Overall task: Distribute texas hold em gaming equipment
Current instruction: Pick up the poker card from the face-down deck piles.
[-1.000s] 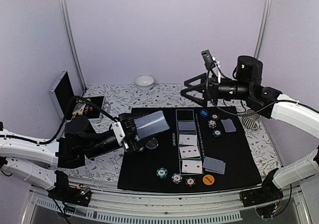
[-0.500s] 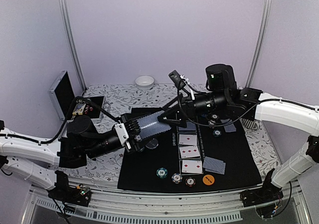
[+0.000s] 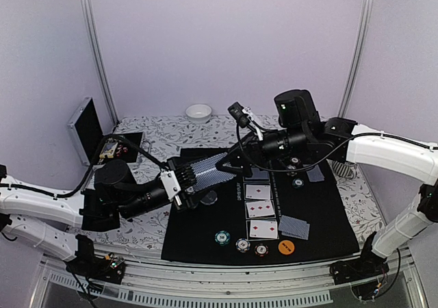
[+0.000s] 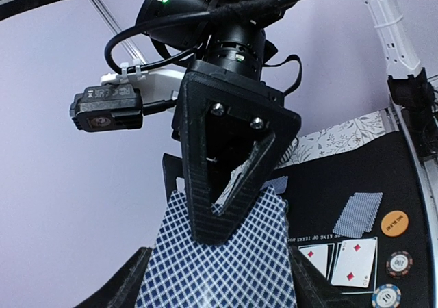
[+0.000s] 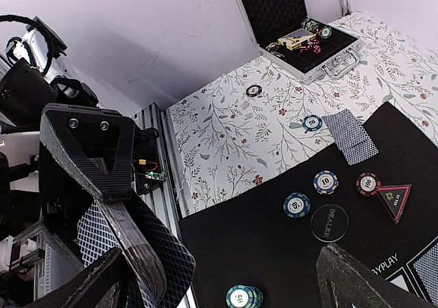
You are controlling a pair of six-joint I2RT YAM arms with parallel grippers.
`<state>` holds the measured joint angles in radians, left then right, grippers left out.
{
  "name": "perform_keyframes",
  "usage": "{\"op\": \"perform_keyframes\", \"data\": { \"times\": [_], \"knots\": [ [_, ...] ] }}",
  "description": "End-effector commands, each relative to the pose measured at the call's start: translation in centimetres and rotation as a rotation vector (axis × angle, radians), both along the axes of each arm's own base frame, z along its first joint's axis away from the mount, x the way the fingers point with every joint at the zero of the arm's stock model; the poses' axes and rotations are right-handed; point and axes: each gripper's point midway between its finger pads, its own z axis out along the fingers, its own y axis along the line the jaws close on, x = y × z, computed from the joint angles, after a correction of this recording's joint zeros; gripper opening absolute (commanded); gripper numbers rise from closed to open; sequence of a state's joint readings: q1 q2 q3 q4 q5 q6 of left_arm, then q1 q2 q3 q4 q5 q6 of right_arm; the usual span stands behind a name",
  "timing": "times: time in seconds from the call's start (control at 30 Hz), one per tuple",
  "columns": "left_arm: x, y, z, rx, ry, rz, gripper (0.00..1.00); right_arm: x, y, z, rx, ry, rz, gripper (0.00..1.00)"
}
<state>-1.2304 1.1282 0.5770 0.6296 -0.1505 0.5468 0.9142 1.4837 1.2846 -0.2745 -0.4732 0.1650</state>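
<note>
My left gripper (image 3: 183,183) (image 4: 219,284) is shut on a deck of blue-lattice-backed playing cards (image 3: 209,170) (image 4: 226,267), held above the left edge of the black mat (image 3: 205,243). My right gripper (image 3: 231,163) (image 5: 233,274) stands wide open at the deck's far end. One of its fingers (image 4: 219,205) rests on the top card; the deck (image 5: 168,260) shows under that finger. Three face-up diamond cards (image 3: 260,210) lie in the mat's rectangles. A face-down card pile (image 3: 293,227), striped chips (image 3: 242,244) and an orange disc (image 3: 286,247) lie near the front.
A white bowl (image 3: 198,112) stands at the back. An open case (image 5: 301,41) with chips and cards sits at the left on the flowered cloth (image 5: 226,137). Loose chips (image 5: 296,204), a clear dealer disc (image 5: 329,222) and a chip stack (image 5: 244,298) lie on the mat's left part.
The right arm has swung from the back right across the mat to the held deck, and one of its fingers now lies on the top card. The left gripper still holds the deck.
</note>
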Motion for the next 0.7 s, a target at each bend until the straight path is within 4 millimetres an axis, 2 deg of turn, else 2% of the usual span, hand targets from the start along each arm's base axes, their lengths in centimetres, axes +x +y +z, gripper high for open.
{"op": "perform_keyframes", "data": {
  "times": [0.0, 0.17, 0.23, 0.33, 0.4, 0.47, 0.6, 0.67],
  "knots": [
    [-0.8, 0.1, 2.5, -0.077, -0.030, -0.019, 0.61, 0.2, -1.1, 1.4, -0.013, -0.043, -0.014, 0.95],
    [-0.7, 0.2, 2.3, -0.074, -0.027, -0.007, 0.61, -1.4, -0.7, 2.4, 0.019, -0.033, 0.079, 0.81],
    [-0.5, 0.2, 2.2, -0.071, -0.024, 0.001, 0.61, -2.0, -0.8, 2.9, 0.037, -0.029, 0.111, 0.71],
    [-0.1, 0.3, 2.0, -0.068, -0.022, 0.031, 0.61, -2.5, -0.9, 3.6, 0.053, -0.028, 0.128, 0.50],
    [0.2, 0.4, 1.8, -0.063, -0.020, 0.044, 0.61, -2.5, -1.1, 3.8, 0.054, -0.034, 0.119, 0.39],
    [0.2, 0.4, 1.7, -0.063, -0.015, 0.047, 0.61, -2.3, -1.3, 4.0, 0.052, -0.038, 0.107, 0.32],
    [0.3, 0.5, 1.5, -0.061, -0.008, 0.054, 0.61, -2.0, -1.6, 4.1, 0.040, -0.033, 0.092, 0.05],
    [0.5, 0.7, 1.1, -0.058, -0.001, 0.064, 0.61, -1.6, -2.0, 4.4, 0.034, -0.041, 0.072, 0.02]
  ]
}}
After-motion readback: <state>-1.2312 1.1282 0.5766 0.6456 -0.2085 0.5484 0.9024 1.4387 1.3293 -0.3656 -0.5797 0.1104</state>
